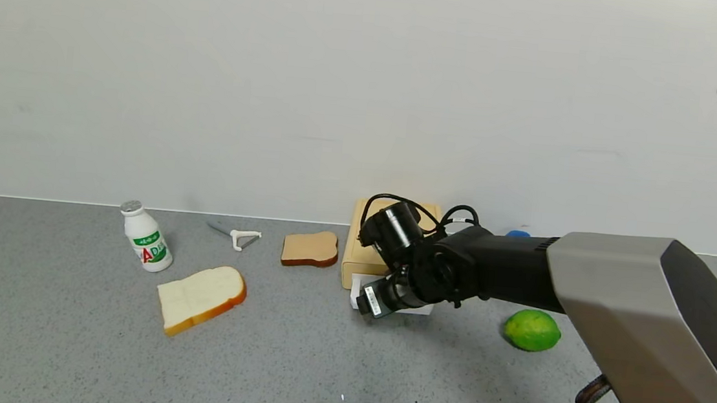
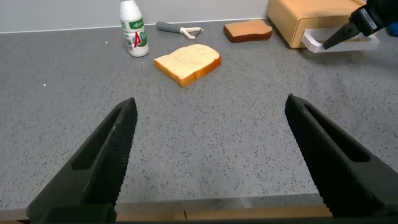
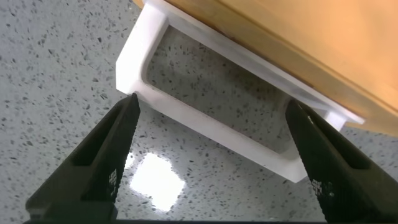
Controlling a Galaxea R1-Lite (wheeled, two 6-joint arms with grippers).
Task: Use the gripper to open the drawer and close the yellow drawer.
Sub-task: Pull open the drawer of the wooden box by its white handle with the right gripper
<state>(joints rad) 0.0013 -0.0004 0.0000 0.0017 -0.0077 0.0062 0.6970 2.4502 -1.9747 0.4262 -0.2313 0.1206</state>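
The pale yellow drawer (image 1: 362,254) stands against the back wall, and its front looks pushed in. Its white loop handle (image 1: 356,287) sticks out toward me. My right gripper (image 1: 382,302) hangs open just in front of the handle. In the right wrist view the right gripper (image 3: 212,102) has its jaws wide apart, spanning the length of the handle (image 3: 205,118), with the drawer front (image 3: 311,43) beyond. One fingertip (image 3: 127,109) is at the handle's corner. My left gripper (image 2: 210,102) is open and empty, raised over the table's near edge, out of the head view.
A white milk bottle (image 1: 146,238), a peeler (image 1: 237,235), a brown toast slice (image 1: 310,249) and a pale bread slice (image 1: 201,298) lie left of the drawer. A green lime (image 1: 532,330) lies to its right. A small blue object (image 1: 518,233) sits behind the right arm.
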